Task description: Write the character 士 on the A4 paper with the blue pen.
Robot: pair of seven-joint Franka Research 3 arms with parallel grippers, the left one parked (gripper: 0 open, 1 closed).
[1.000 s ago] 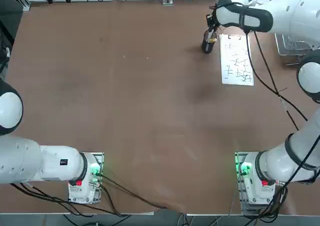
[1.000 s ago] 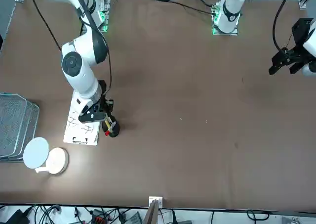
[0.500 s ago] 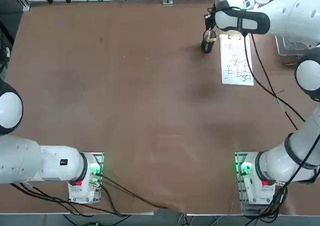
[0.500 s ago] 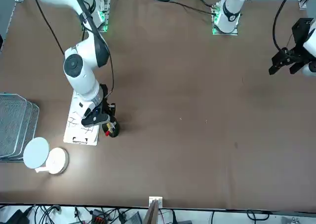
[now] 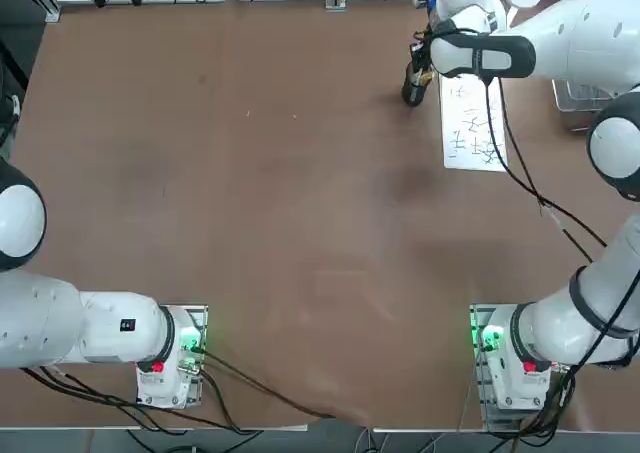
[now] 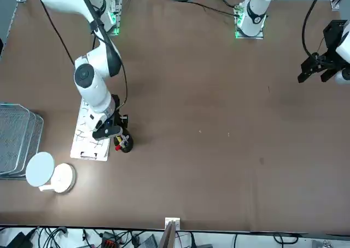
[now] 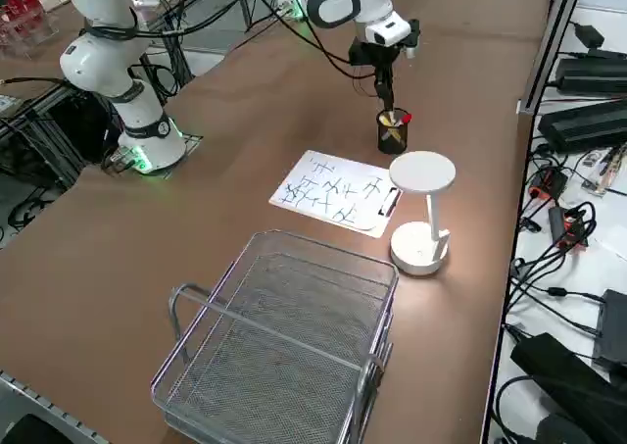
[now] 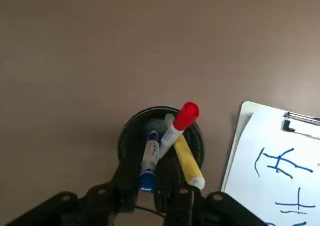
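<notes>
While the right gripper hangs over the cup: it sits at the far right of the table, and its jaws are clenched, apparently pinching the blue end of a pen.
Pen cup: dark and round, just left of the sheet; it holds three pens leaning together.
Blue pen: pale barrel, one end down inside the cup, the other end at the gripper.
Red-topped pen: leans across the blue pen's barrel, touching or nearly so.
Yellow pen: lies just beside the blue one, under the red-topped pen.
A4 paper: right of the cup, clip at its far end, many characters already on it.
Risk, snagging: lifting the blue pen at a slant could drag the red-topped pen along or tip the cup.
Risk, grip: a hold so close to the pen's end may let it pivot or slip.
Risk, placement: free space on the sheet looks scarce, so a new 士 could land over older strokes.
</notes>
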